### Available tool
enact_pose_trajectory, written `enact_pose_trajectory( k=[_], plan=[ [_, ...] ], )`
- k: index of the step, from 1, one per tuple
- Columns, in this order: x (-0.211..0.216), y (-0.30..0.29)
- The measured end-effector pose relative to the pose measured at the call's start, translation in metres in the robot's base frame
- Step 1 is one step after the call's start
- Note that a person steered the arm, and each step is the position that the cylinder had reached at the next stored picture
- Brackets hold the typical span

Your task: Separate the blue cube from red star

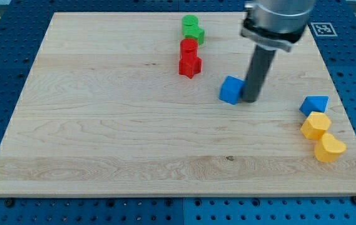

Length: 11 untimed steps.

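Note:
The blue cube (230, 90) lies on the wooden board (102, 125), right of centre. The red star (189, 65) lies up and to the left of it, with a clear gap between them. My tip (249, 98) stands on the board right against the cube's right side. The rod rises from there to the arm's grey end at the view's top.
A red block (188, 47) touches the star's top side, with two green blocks (192, 29) above it. At the board's right edge lie a blue block (314, 104) and two yellow blocks (316, 125) (330, 148).

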State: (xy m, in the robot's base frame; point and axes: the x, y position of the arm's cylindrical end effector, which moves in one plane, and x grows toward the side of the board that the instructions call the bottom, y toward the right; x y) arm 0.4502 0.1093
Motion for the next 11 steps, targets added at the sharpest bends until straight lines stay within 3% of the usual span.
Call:
enact_pose_trajectory(
  k=[3,5,6,8,11],
  plan=[
    [-0.032,-0.117],
    [-0.024,-0.166],
    [-0.018,-0.139],
    [-0.048,-0.084],
    [-0.070,-0.166]
  ],
)
